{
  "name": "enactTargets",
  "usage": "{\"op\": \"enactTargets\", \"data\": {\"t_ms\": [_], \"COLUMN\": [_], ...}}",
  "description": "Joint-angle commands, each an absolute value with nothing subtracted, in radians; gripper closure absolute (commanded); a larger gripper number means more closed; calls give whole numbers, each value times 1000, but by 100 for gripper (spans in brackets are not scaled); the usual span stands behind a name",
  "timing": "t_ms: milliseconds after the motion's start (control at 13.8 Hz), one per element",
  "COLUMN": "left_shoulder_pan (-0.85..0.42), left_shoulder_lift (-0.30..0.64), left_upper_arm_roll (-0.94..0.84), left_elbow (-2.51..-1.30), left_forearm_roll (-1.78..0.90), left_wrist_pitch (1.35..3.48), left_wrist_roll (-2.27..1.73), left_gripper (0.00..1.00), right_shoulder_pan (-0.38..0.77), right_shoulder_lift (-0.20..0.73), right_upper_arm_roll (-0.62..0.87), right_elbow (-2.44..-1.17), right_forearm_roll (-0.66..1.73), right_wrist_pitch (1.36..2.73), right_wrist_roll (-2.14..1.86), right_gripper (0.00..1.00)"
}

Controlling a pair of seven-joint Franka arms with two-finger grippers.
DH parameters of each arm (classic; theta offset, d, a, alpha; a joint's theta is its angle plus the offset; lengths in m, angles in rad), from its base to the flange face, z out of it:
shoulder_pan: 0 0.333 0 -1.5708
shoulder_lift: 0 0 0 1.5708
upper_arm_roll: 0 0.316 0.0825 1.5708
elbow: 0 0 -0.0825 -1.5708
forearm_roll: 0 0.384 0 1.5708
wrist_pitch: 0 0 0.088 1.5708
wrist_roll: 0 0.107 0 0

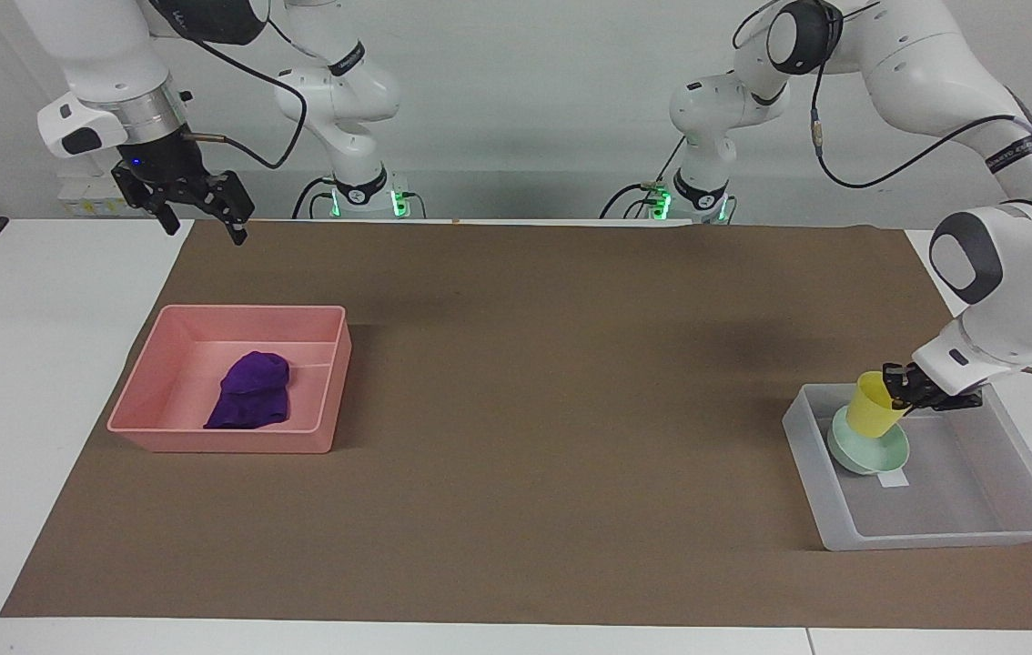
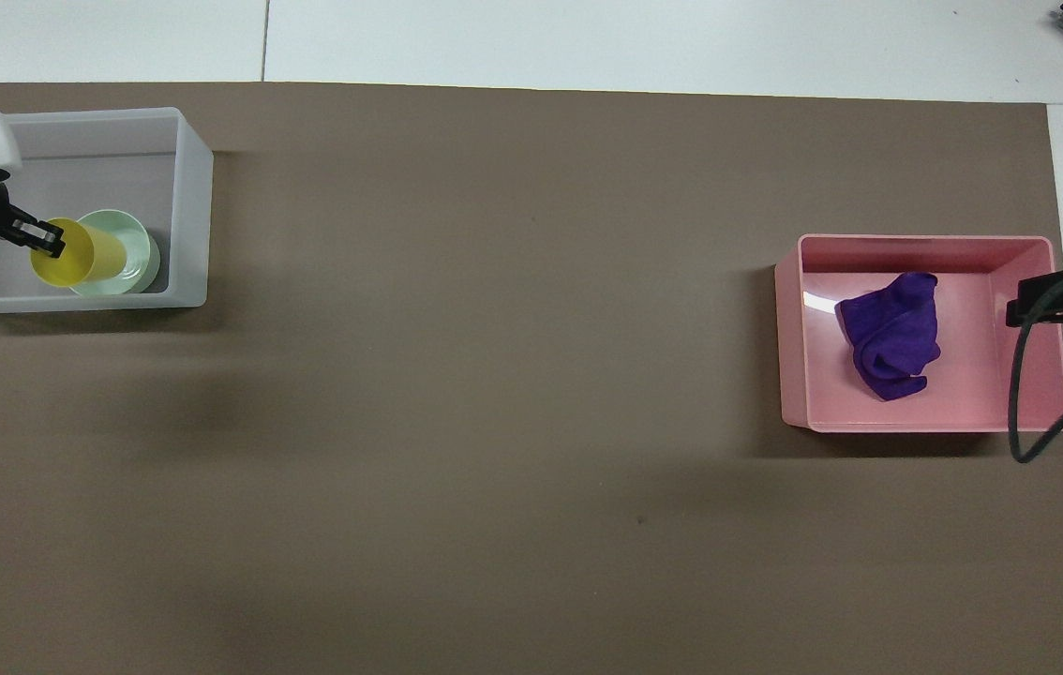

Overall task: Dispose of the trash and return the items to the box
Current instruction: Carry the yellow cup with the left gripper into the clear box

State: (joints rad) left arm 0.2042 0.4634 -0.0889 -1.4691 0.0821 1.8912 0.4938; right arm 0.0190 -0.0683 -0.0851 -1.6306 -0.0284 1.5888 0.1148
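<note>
A: What does the surface look like?
B: A white table (image 1: pixel 34 382) carries a wide brown mat (image 1: pixel 534 428). A pale wall rises at the top of the facing view, with both arm bases in front of it.
A: And the yellow cup (image 1: pixel 871 415)?
B: It sits tilted at the lower right of the facing view, its base down inside the mint bowl (image 1: pixel 871 455), its open mouth turned toward the arm. The left gripper (image 1: pixel 900 393) pinches its rim, jaws narrow on the cup wall.
A: Where is the bowl?
B: In the clear box (image 1: pixel 1026 518), near the corner toward the middle of the table, beside a small white label (image 1: pixel 893 479) on the floor.
A: The purple cloth (image 1: pixel 250 391)?
B: Crumpled in the pink tray (image 1: pixel 225 443) at the left of the facing view.
A: The other arm?
B: It waits; the right gripper (image 1: pixel 204 221) hangs at the upper left over the mat's edge, jaws spread wide, holding nothing.
</note>
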Motion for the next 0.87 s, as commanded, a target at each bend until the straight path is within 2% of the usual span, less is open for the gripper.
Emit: {"op": "enactTargets", "data": {"t_ms": [0,72,145,217,506,795], "left_shoulder_pan": [222,222,224,224,221,201], "left_shoulder_lift": [509,512,518,520,502,385], "left_upper_arm_roll": [-95,-95,-95,-97,-100,-104], "left_elbow": [-1433,-1433,-1433,-1433,-1428,-1428], "left_forearm_roll": [97,97,89,83,77,55], "left_wrist_pitch": [1894,1894,1894,1894,1867,1689], "left_wrist_roll": [496,489,486,479,465,415], "left_gripper": [100,99,67,1,0,0], "right_shoulder_pan": [9,9,9,9,9,9], "right_shoulder_lift": [-80,-80,-80,-80,-80,-80], "right_upper_arm_roll": [-78,-78,-78,-78,-78,-78], "right_elbow": [-1643,-1643,-1643,-1643,-1643,-1643], "right_forearm_roll": [-23,-23,-23,-23,-23,-23], "right_wrist_pitch": [1580,1580,1580,1580,1580,1580], "right_wrist_roll": [98,98,98,98,98,98], "right_gripper": [0,0,0,0,0,0]}}
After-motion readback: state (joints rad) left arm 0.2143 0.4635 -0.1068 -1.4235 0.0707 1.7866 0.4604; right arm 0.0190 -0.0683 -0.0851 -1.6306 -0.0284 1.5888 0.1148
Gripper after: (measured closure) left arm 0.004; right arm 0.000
